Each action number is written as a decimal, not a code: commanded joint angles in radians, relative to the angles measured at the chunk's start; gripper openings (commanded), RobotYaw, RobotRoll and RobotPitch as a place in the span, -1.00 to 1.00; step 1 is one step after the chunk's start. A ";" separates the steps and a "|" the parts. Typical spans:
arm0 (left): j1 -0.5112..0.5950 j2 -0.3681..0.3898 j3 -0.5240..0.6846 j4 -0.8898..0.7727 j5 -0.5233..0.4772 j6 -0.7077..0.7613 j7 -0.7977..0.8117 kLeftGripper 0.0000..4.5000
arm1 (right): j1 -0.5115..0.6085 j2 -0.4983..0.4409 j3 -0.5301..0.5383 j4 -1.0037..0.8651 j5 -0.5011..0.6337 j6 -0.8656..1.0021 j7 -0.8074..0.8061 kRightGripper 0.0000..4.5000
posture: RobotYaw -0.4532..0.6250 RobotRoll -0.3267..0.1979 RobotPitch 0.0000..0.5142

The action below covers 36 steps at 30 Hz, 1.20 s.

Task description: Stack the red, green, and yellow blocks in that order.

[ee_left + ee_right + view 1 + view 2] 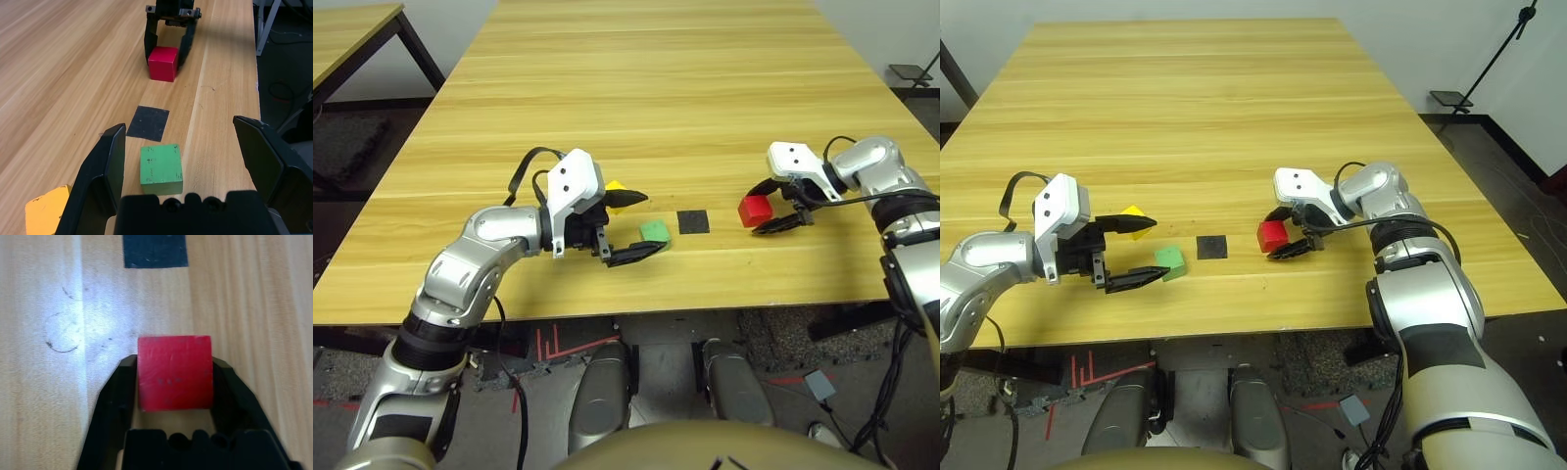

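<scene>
I am working the first step, getting the red block (174,372) in hand as the base of the stack. My right gripper (1291,235) is closing its two black fingers against the red block's opposite sides; in the right wrist view both fingers are touching the cube with no gap showing, so I am holding it, though I cannot tell whether it is resting on the table (636,88) or lifted just off it. The block is sitting near the flat black patch (693,222), on my right of it.

My left gripper (634,227) is standing wide, its fingers spread to either side of the green block (161,169) without touching it. The green block is lying on the wood just on my left of the black patch, and the yellow block (1135,220) is lying a little farther left, close against the upper left finger.

As I am judging it, the next move is calling for the red cube to be set down flat and square, probably on or beside the black patch, and released cleanly. Then my left fingers are needing to narrow on the green block, centred on its faces, lift it and lower it square onto the red one
</scene>
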 commanded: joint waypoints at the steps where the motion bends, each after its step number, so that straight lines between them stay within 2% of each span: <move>1: 0.003 0.013 0.015 -0.030 -0.014 0.030 0.017 1.00 | -0.043 0.035 -0.016 -0.022 0.004 0.075 -0.005 -0.09 | 0.67 -0.37 -0.66; 5: -0.014 0.014 0.017 -0.028 -0.016 0.049 0.032 1.00 | -0.062 0.101 -0.021 -0.116 0.029 0.221 0.018 -0.09 | 0.68 -0.40 -0.67; 9: -0.030 0.005 0.010 -0.021 -0.014 0.061 0.046 1.00 | -0.023 0.156 -0.003 -0.260 0.039 0.335 0.031 -0.09 | 0.70 -0.44 -0.67; 16: -0.043 -0.006 -0.003 -0.034 -0.003 0.092 0.093 1.00 | 0.034 0.187 0.050 -0.401 0.019 0.397 0.050 -0.09 | 0.77 -0.50 -0.65; 33: -0.028 0.006 0.013 -0.047 0.004 0.137 0.179 1.00 | 0.050 0.187 0.117 -0.398 -0.003 0.373 0.020 -0.09 | 0.83 -0.54 -0.58; 35: -0.033 0.013 0.009 -0.040 0.013 0.141 0.181 1.00 | 0.051 0.186 0.120 -0.394 -0.003 0.362 0.023 0.23 | 0.83 -0.53 -0.59; 36: -0.035 0.018 0.006 -0.039 0.015 0.148 0.181 1.00 | 0.052 0.185 0.118 -0.395 0.001 0.361 0.026 0.31 | 0.83 -0.53 -0.59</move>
